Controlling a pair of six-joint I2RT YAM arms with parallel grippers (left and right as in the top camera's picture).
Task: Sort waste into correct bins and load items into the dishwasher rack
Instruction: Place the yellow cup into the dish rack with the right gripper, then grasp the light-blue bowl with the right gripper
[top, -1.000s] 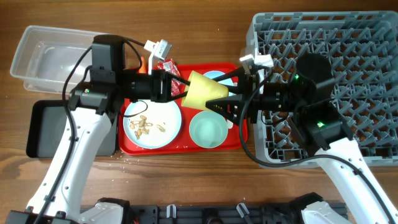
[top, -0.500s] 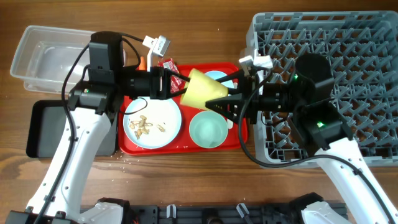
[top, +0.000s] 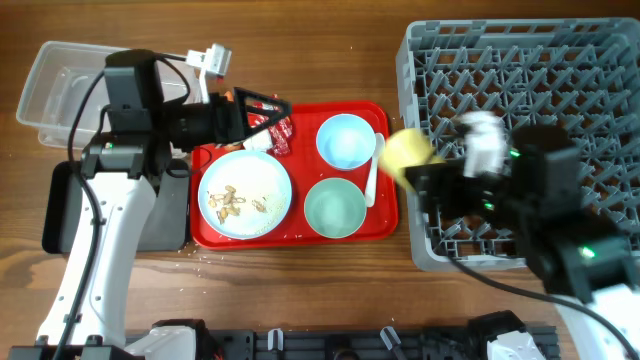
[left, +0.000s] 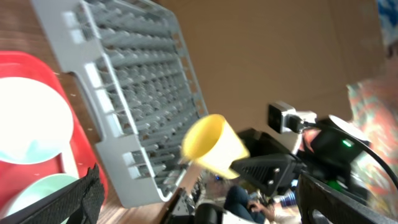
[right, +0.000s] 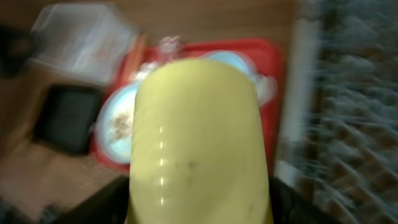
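My right gripper (top: 412, 162) is shut on the small yellow cup (top: 405, 150), held over the gap between the red tray (top: 385, 228) and the grey dishwasher rack (top: 560, 80). The cup (right: 199, 137) fills the right wrist view between the dark fingers. My left gripper (top: 262, 115) stands open and empty over the tray's far left corner, near the red wrapper (top: 277, 128); its wrist view shows the cup (left: 211, 144) at a distance. On the tray lie a blue plate (top: 270, 175) with food scraps (top: 235, 200), a blue bowl (top: 347, 140), a green bowl (top: 334, 208) and a white spoon (top: 372, 172).
A clear tub (top: 60, 80) sits at the far left with a black tray (top: 70, 205) in front of it. The left arm crosses over both. A few crumbs lie on the wood by the red tray's near left corner.
The left gripper opened, let go of the yellow cup and drew back left. The right gripper carried the cup right, to the rack's left edge.
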